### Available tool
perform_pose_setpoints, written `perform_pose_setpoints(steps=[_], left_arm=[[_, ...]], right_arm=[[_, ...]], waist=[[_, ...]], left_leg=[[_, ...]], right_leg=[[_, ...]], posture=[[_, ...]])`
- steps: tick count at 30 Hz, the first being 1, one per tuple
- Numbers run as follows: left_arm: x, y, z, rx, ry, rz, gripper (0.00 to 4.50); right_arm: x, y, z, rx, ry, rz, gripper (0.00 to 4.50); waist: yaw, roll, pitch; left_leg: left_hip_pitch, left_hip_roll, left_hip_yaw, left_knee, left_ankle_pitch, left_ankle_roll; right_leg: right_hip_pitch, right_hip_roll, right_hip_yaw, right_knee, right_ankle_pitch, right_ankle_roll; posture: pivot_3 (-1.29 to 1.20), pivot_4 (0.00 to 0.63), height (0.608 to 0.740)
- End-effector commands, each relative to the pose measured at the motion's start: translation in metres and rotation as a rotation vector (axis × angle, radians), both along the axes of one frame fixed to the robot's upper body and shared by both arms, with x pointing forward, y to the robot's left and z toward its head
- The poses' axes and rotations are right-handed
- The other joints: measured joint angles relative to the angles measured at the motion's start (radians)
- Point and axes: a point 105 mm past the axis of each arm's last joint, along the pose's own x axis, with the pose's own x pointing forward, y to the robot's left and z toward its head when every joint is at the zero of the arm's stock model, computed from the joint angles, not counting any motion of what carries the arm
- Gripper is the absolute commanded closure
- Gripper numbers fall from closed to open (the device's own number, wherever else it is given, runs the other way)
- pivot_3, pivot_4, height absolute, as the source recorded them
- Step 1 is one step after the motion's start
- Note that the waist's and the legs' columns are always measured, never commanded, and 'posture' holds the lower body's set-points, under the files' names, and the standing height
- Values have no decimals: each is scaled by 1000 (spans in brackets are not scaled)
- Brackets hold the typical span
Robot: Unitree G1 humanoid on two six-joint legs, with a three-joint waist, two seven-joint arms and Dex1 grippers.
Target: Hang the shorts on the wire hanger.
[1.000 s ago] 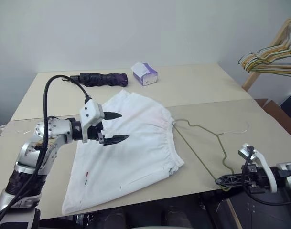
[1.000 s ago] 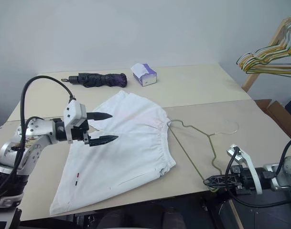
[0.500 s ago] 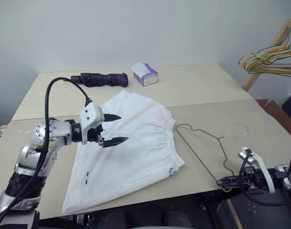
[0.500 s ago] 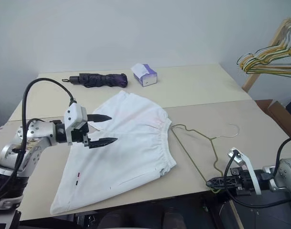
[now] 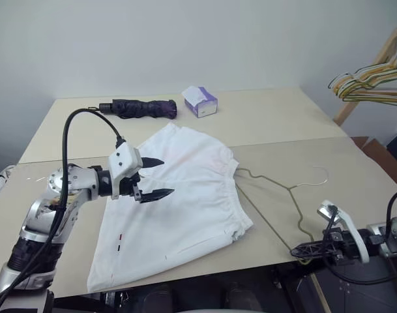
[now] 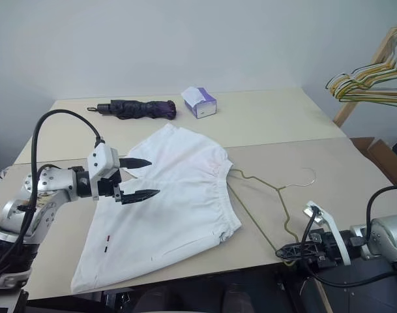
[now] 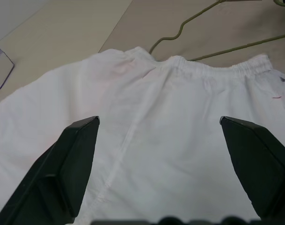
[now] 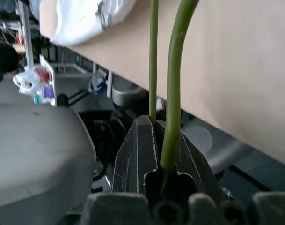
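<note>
— On the table (image 5: 276, 124), where are the shorts (image 5: 178, 202)?
— Flat at 7 o'clock — left hand (image 5: 152, 178) spread wide above them. Right hand (image 6: 284, 251), at 4 o'clock, pinches the wire hanger (image 5: 276, 208).

You're looking along the right gripper (image 8: 162, 161), whose two black fingers (image 8: 133, 159) are pressed together on the wire hanger (image 8: 173, 93). Two olive wire strands run up from the grip toward twelve o'clock: a thick, nearer one bending slightly toward one o'clock and a thinner one beside it. The tan table (image 8: 236, 70) edge slants from eleven o'clock down to four o'clock. The white shorts (image 8: 86, 18) lie flat near that edge at eleven o'clock.
</note>
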Motion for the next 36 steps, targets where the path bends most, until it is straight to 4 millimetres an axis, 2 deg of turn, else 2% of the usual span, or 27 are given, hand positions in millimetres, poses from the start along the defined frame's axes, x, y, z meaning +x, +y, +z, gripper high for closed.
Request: perform_pose_setpoints(steps=[1, 5, 11, 19, 24, 29, 32, 36], left_arm=[[1, -5, 10, -7, -61, -20, 26], [3, -6, 9, -1, -68, -16, 26], [2, -8, 7, -7, -68, -13, 26], [2, -9, 5, -4, -77, 0, 26], [2, -10, 5, -5, -82, 5, 26], [2, -10, 6, -8, -90, 9, 26], [2, -9, 8, -13, -98, 17, 26], [1, -7, 9, -8, -99, 11, 26]], right_arm=[[16, 1, 3, -21, -31, 4, 4500], [29, 5, 5, 4, -41, 21, 4500], [30, 19, 13, 72, -22, 143, 4500], [68, 25, 2, 30, -22, 52, 4500], [77, 29, -3, 30, -37, 63, 4500], [92, 25, 5, 13, -140, 18, 4500], [100, 23, 12, -36, -312, 39, 4500], [106, 34, 23, -127, -564, 119, 4500]], waist=[[-5, 1, 0], [-1, 1, -1], [2, 1, -1], [2, 1, -1], [8, 1, -1], [10, 2, -1], [12, 2, -1], [15, 2, -1]], left_leg=[[0, 0, 0, 0, 0, 0], [0, 0, 1, 0, 0, 0], [-1, 0, 0, 1, 0, 0], [-1, 0, 1, 1, 0, 0], [-2, 0, 1, 2, 0, 0], [-2, 0, 2, 3, 0, 0], [-2, 0, 2, 3, 0, 0], [-2, 0, 3, 3, 0, -1]], right_leg=[[0, 0, 1, 0, 0, 0], [0, 0, 1, 0, 0, 0], [0, 0, 0, -1, 0, 1], [-1, 0, 0, 0, 1, 1], [-1, 0, -1, 0, 1, 1], [-1, 0, 0, 2, 1, 1], [-1, 0, 0, 2, 1, 1], [-2, 0, -1, 3, 0, 1]], posture=[[1, 0, 740], [8, 0, 740], [24, 0, 740], [37, 0, 740], [43, 0, 740], [48, 0, 740], [40, 0, 740], [22, 0, 740]])
